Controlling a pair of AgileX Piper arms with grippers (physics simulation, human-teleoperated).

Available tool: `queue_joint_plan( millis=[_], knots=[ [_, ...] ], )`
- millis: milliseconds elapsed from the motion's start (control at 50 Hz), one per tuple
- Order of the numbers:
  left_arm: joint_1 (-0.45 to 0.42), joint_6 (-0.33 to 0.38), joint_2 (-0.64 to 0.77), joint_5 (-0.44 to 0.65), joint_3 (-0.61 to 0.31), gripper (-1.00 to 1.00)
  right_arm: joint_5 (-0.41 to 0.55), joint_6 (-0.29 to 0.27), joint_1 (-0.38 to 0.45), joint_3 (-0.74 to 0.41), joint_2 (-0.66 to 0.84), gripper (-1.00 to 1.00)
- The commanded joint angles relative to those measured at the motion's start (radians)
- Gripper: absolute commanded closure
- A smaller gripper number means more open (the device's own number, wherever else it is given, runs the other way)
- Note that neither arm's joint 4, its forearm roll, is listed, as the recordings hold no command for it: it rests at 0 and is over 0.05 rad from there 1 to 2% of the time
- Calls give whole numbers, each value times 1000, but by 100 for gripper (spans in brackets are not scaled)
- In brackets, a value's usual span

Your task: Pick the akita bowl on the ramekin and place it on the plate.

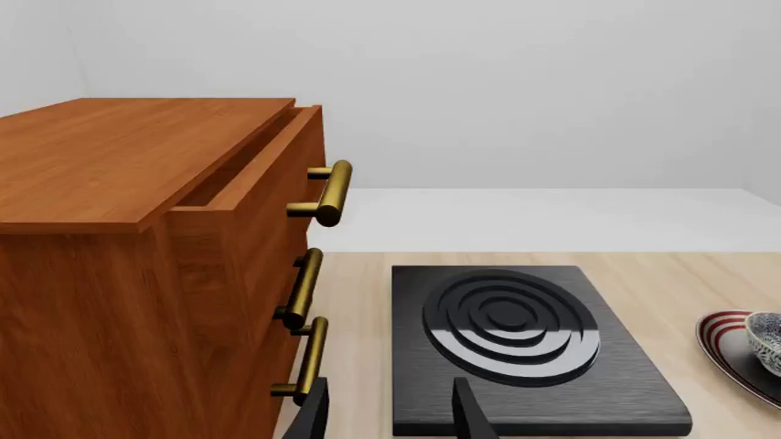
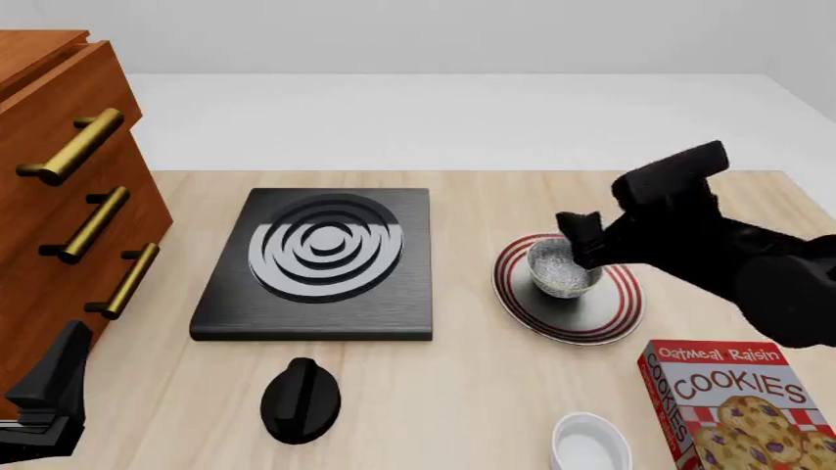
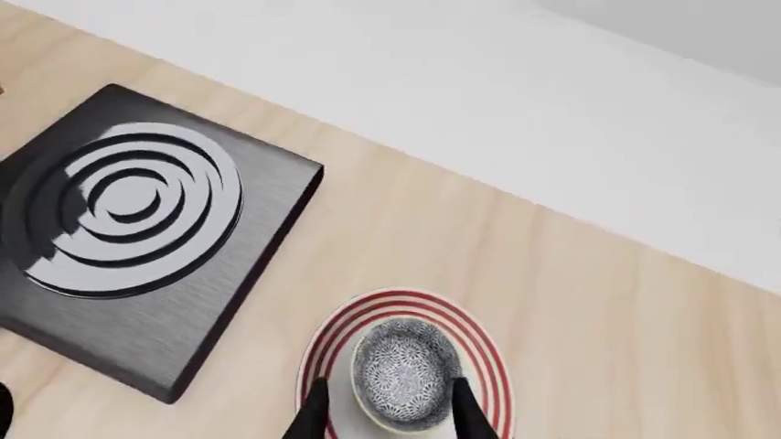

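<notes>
The akita bowl [image 2: 563,267] sits upright in the middle of the plate [image 2: 627,313], a white plate with red rings. My right gripper [image 2: 579,245] hangs just over it, open, with a finger on each side of the bowl [image 3: 407,370] and a small gap at both in the right wrist view; the plate's rim [image 3: 329,338] shows around it. The ramekin [image 2: 588,443], a plain white cup, stands empty near the front edge. My left gripper [image 2: 46,392] is open and empty at the front left, far from both; its wrist view catches the plate [image 1: 722,331] and bowl [image 1: 769,338] at the edge.
A black stove slab [image 2: 320,259] with raised rings lies left of the plate, a black knob [image 2: 301,397] in front of it. A wooden drawer cabinet [image 2: 53,215] with brass handles stands at the left, top drawer slightly open. A cookie box [image 2: 738,406] lies at the front right.
</notes>
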Motion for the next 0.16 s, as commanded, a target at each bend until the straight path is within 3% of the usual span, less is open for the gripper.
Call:
queue_joint_plan(
  millis=[20,160],
  knots=[
    [0,0,0,0,0,-100,-186,101,-47,172,-159,-100],
    [0,0,0,0,0,-100,-300,99,-58,298,-222,-100]
  ],
)
